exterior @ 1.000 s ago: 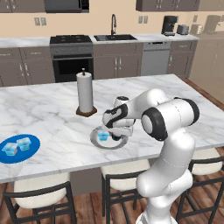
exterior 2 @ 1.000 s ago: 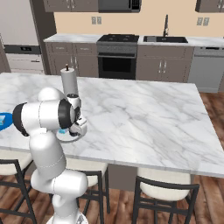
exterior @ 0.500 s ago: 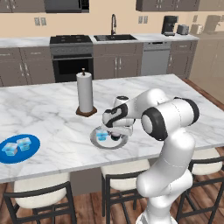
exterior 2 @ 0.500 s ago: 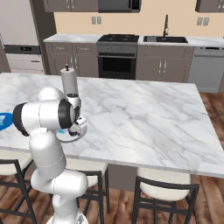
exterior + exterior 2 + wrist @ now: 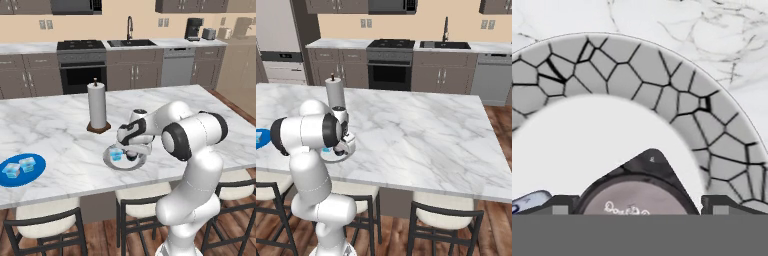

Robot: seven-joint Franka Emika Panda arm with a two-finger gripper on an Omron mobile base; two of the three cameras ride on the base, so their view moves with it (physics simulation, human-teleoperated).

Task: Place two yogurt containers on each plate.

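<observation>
The grey plate [image 5: 108,161] lies near the front edge of the island, and its cracked rim [image 5: 662,65] curves across the hand view. On it sit a pale blue yogurt cup [image 5: 116,154] and a dark one [image 5: 131,156]. My gripper [image 5: 132,151] hangs low over this plate and is open. Its fingertips [image 5: 718,205] stand on either side of the dark cup [image 5: 637,192], whose light lid faces the camera. The pale cup [image 5: 529,201] peeks in beside it. At the far left, the blue plate [image 5: 35,175] carries two more pale cups [image 5: 11,170] [image 5: 27,164].
A tall paper towel roll [image 5: 97,106] stands on a dark base just behind the grey plate. Bar stools [image 5: 47,227] line the near side of the island. The gripper and wrist cover most of the grey plate [image 5: 331,160] in the right base view.
The fingers have spread apart around the dark cup, which now rests on the grey plate. The arm has hardly moved.
</observation>
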